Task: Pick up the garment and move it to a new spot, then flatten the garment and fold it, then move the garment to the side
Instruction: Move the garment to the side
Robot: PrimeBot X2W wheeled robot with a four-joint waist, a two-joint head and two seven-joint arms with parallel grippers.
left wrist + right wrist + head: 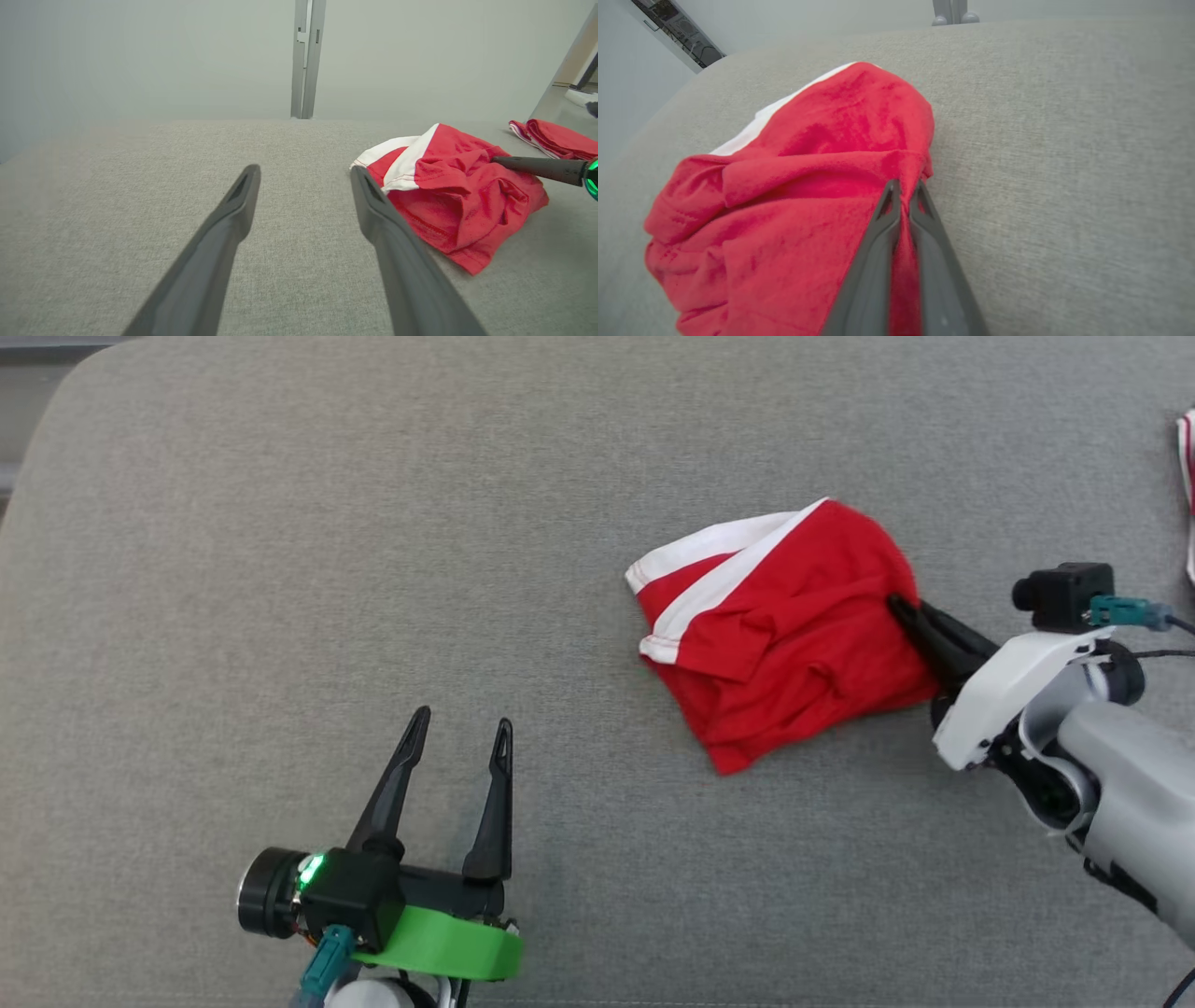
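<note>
Left gripper [463, 717]: nearest, low at the near left; fingers spread wide and pointing away from the body, with only bare surface between them [304, 171].
Near room: wide bare stretch of the grey fabric surface [233, 569] ahead of and to the left of the left gripper, open all the way to the far edge.
Garment [784, 625]: red with white bands, bunched into a rough lump right of centre and lying on the surface, well apart from the left gripper; white-banded edge turned left and far, one red corner pointing to the near side [458, 196].
Right gripper [894, 602]: angled in from the right, fingers pressed together on a fold at the garment's right edge; red cloth [808, 186] pinched between the tips [906, 184].
Right forearm [1120, 775]: pale, low and slanted from the lower right toward the garment.
Room past the garment: bare surface on its far side and to its right.
Second cloth [1187, 457]: red and white, at the far right edge, well apart from the garment [556, 137].
Rounded corner [84, 373]: far left end of the surface.
Far edge: straight against a pale wall [140, 56], with an upright grey post [306, 56] behind its middle.
</note>
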